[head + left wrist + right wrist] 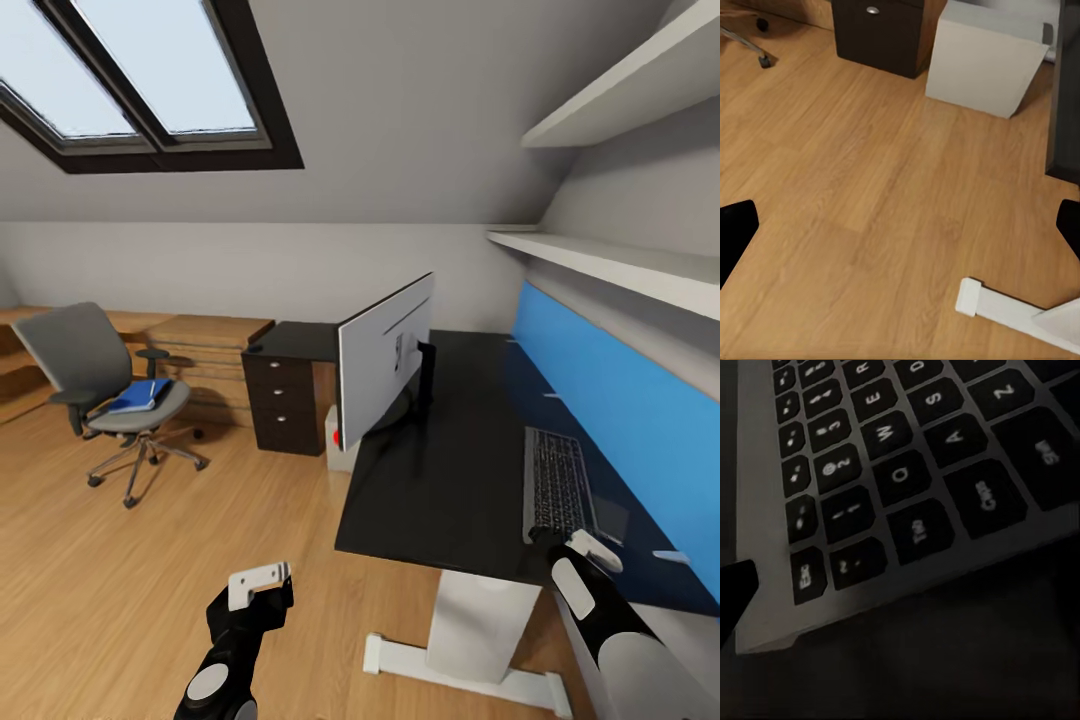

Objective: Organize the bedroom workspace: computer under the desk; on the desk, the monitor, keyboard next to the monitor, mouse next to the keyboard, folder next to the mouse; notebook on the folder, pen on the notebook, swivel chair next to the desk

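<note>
One monitor point(385, 352) and one keyboard point(556, 483) on the single table point(440, 490); one swivel chair point(100, 385) carrying one blue folder point(140, 396); one drawer cabinet point(285, 392); two wall shelves point(620, 262); one skylight point(140, 75) of two panes.

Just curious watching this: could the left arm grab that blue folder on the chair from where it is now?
Probably not. The folder lies on the swivel chair across the room, while the left gripper hangs over bare floor well short of it.
</note>
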